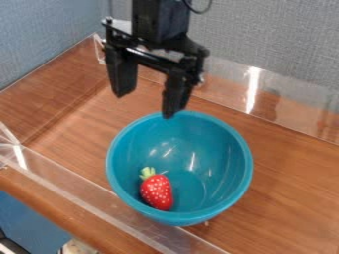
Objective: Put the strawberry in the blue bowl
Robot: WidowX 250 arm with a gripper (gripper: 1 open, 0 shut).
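Note:
A small red strawberry with a green top lies inside the teal-blue bowl, near its front-left wall. The bowl stands on the wooden table. My black gripper hangs above the bowl's back-left rim, well clear of the fruit. Its two fingers point down, spread wide apart, with nothing between them.
The wooden tabletop is ringed by a low clear plastic wall at the back and along the front edge. A grey-blue wall rises behind.

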